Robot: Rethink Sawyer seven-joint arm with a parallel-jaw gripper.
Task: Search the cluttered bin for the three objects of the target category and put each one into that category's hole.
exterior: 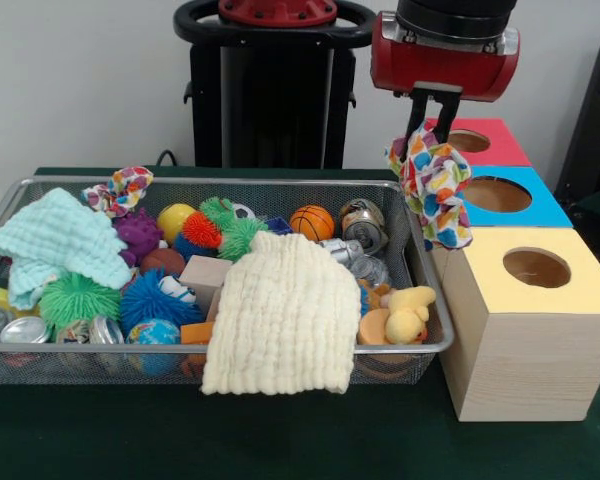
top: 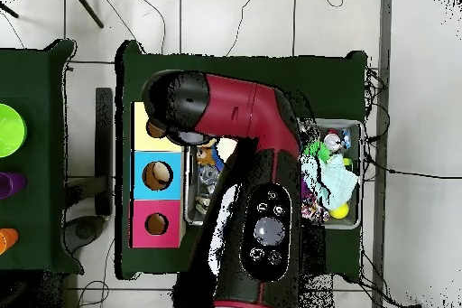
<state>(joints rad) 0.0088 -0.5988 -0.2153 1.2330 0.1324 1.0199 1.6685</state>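
The black fingers (exterior: 427, 112) pinch the top of a colourful polka-dot fabric scrunchie (exterior: 433, 187), which hangs lengthwise downward beside the blue box (exterior: 540, 205); overhead, the arm hides it.

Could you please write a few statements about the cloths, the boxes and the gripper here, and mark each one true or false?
1. The gripper holds a multicoloured patterned cloth in the air. True.
2. A pale yellow waffle-textured cloth hangs over the wire mesh bin's front rim. True.
3. The yellow-topped wooden box has no hole. False: its top has a round hole.
4. The mint green folded cloth lies on the blue-topped box. False: it lies in the bin.
5. A small orange basketball sits in the bin. True.
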